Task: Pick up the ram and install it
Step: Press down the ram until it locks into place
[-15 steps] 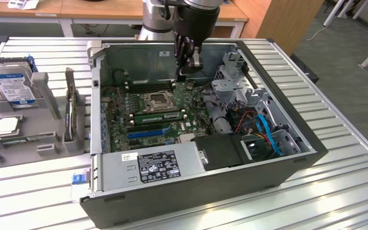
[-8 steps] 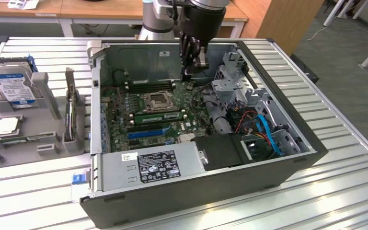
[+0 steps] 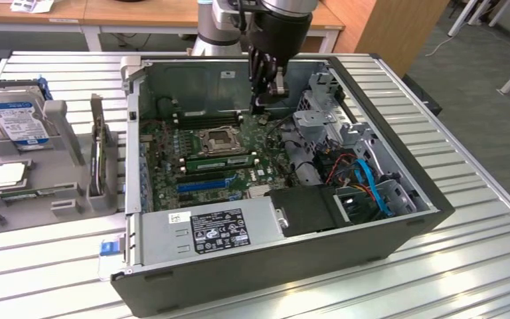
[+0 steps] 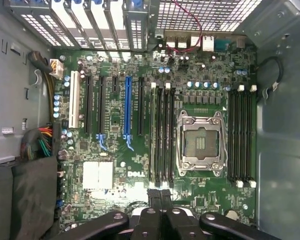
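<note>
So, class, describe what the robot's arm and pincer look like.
The arm is a silver-grey tube that ends in a black cylindrical section. The pincer is black, built of angled bars joined by round pivot bolts.

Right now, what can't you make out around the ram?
Ram clips: too small to judge seating, exterior view.
Gripper height over ram: wrist view looks straight down.
Board behind gripper: hidden by it, exterior view.

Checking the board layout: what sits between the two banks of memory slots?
The metal-framed CPU socket lies between one slot bank and the other slot bank, as the wrist view shows.
</note>
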### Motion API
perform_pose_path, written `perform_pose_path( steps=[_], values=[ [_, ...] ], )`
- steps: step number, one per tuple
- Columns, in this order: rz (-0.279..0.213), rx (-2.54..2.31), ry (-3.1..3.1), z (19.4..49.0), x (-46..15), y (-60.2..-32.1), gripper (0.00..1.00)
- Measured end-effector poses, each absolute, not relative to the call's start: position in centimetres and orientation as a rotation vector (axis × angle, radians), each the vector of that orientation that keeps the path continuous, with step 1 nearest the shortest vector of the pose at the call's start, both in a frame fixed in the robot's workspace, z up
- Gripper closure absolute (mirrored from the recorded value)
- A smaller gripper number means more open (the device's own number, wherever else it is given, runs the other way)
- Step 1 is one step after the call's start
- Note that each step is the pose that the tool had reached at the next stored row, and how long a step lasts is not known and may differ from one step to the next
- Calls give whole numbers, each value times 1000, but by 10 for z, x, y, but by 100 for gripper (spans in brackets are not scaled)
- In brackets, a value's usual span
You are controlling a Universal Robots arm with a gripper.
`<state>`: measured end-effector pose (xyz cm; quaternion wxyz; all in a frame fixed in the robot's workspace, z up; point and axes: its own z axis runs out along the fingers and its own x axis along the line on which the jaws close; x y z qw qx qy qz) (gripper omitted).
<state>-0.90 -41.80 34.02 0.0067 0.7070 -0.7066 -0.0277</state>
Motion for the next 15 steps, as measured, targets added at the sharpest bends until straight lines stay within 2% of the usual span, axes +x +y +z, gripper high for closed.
perform_pose_path(
  steps=[15],
  values=[
    [-87,2212,-2210,320,-9,-418,90]
  ],
)
